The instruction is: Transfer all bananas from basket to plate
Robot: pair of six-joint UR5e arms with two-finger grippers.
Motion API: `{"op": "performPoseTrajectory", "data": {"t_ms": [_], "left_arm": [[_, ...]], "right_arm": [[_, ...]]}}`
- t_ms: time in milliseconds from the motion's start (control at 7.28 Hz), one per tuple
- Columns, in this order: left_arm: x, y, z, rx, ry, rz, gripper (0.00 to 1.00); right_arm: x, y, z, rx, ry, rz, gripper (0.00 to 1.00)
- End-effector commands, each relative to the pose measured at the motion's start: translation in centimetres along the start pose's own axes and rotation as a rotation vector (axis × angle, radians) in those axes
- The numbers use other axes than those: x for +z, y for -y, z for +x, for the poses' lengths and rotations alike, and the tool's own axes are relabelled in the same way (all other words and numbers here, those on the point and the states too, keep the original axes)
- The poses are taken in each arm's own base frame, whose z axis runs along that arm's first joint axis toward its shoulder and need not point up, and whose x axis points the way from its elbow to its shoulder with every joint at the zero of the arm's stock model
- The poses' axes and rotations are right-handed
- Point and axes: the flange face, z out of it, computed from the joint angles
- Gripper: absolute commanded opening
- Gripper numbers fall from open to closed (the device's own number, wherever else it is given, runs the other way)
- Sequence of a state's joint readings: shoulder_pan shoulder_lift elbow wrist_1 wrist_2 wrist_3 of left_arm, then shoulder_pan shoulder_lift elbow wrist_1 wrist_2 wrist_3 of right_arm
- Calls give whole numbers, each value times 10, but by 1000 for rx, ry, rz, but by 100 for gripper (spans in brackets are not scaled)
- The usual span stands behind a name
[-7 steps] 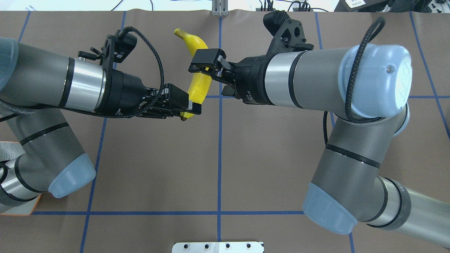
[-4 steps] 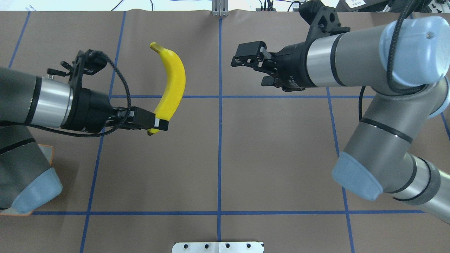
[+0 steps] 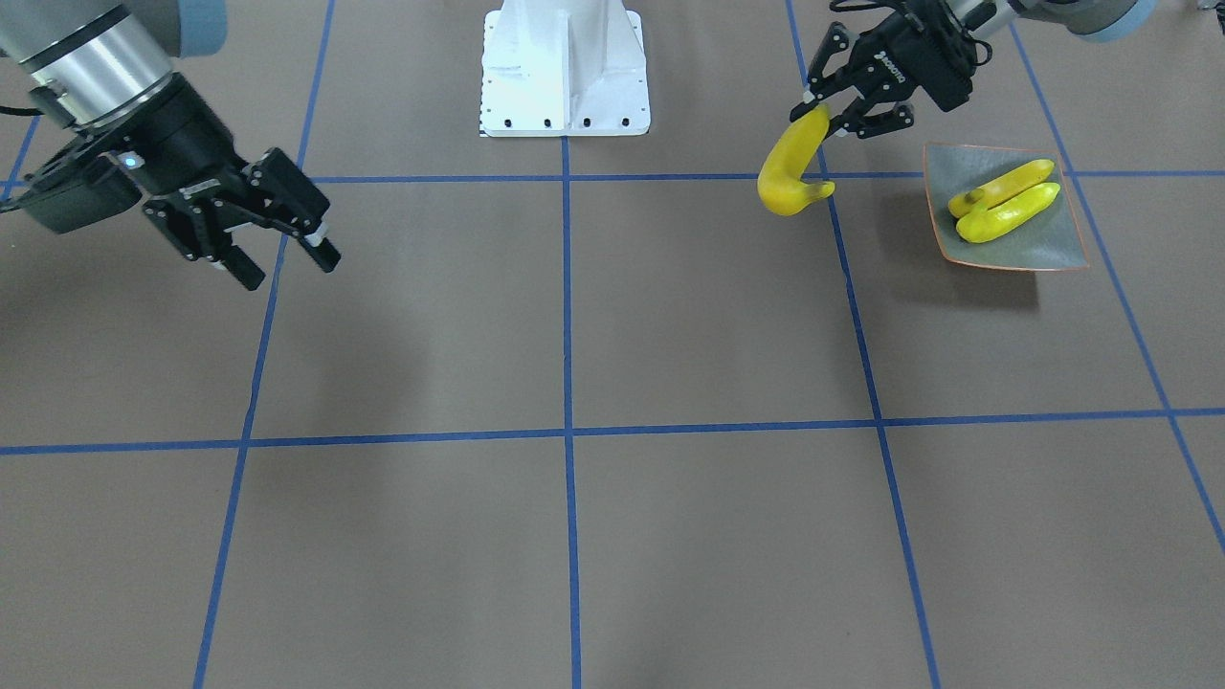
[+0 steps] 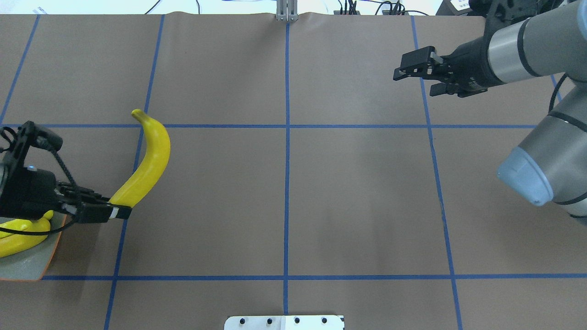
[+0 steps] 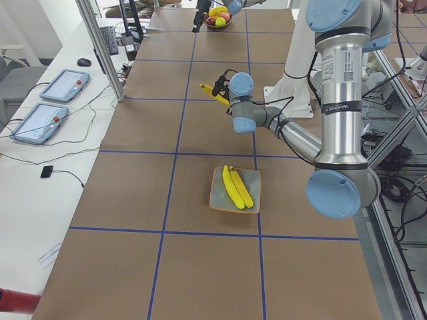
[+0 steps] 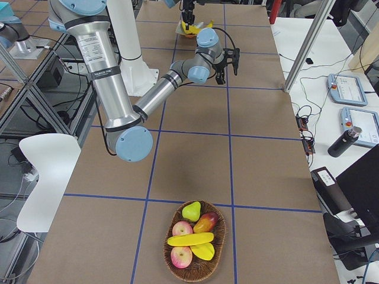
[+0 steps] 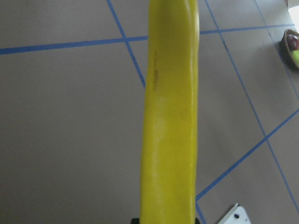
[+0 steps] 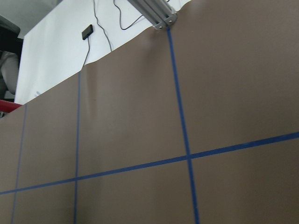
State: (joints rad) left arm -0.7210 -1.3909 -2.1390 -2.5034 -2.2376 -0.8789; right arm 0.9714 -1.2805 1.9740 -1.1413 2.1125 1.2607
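Step in hand, as I read it: getting the third of the bananas down on the plate. The left gripper [image 4: 117,213] is clamped on one end of a banana [image 4: 149,160], and the rest of it sticks out over bare desk [image 4: 284,201], away from the plate [image 4: 27,271]. The wrist cam has a yellow strip down the middle.

My plan is to swing the wrist so the long free end comes over the plate first, then go low before letting go. It's held by the tip, so it'll tip and roll if I drop it from height. That glossy skin and the upturned edges won't help either. I'd lay it parallel to the two already there [image 3: 1003,201] and use the bare strip on the operators' side of the plate.

Containers:
- **Plate:** it's toward the desk's left end, nearer the robot's edge. It has two bananas side by side, touching.
- **Right gripper [image 3: 287,266]:** fingers spread wide with nothing in them, hanging over the desk's right half.
- **Basket [image 6: 172,261]:** it's at the desk's right end. I count one banana [image 6: 190,239], a pear [image 6: 191,210], and some red and orange fruit. There's also another yellow piece [image 6: 203,251] I can't identify.
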Motion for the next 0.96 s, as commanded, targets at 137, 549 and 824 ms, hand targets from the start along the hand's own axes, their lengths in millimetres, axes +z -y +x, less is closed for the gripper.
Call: {"op": "performPoseTrajectory", "data": {"t_ms": [137, 549, 824], "left_arm": [[-42, -106, -79, 192, 73, -92, 0], [-36, -180, -184, 359, 117, -147, 0], [-51, -216, -221, 400, 130, -139, 0]], "right_arm": [[-32, 48, 122, -98, -111, -20, 100], [-84, 88, 253, -225, -168, -46, 100], [-93, 105, 297, -269, -193, -53, 100]]}}
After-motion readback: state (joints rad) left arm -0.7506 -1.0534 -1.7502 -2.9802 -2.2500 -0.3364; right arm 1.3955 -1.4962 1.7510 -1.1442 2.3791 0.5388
